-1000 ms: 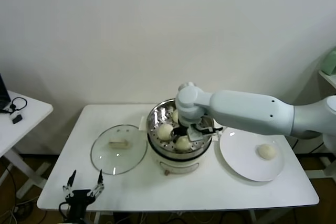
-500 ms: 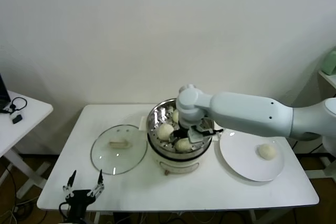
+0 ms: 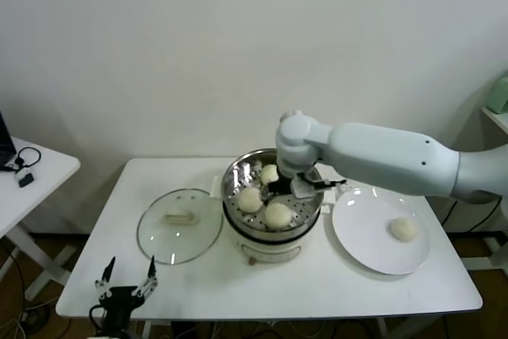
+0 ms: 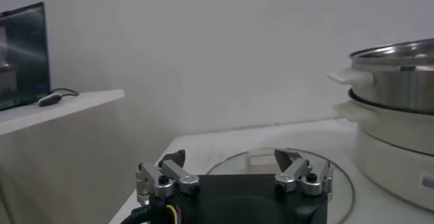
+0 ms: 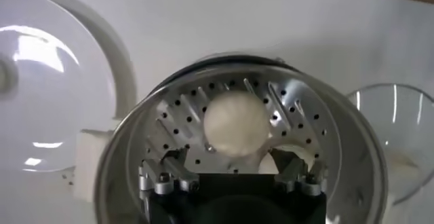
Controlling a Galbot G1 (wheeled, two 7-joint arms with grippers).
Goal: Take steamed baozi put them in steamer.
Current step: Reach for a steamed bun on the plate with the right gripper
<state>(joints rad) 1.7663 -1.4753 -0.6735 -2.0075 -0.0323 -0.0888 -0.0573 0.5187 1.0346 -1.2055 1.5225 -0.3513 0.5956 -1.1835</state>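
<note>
Steamer (image 3: 238,172) sits mid-surface (image 3: 413,295) for you, three baozi (image 3: 278,215) resting on its perforated floor; a fourth baozi (image 3: 403,229) lies on the white plate (image 3: 357,236) beside it. Your right end effector (image 3: 290,188) hangs over the basket, jaws wide, holding nothing. The glass lid (image 3: 178,226) lies flat on the steamer's other side. Your left end effector (image 3: 125,282) waits open at the surface's near edge. No writing reads.

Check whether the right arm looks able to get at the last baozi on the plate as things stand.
Probably yes. The baozi lies alone on the plate, uncovered, with nothing beside it. The right hand is open and empty over the steamer, next to the plate. The left hand is parked off the table's near-left edge.
</note>
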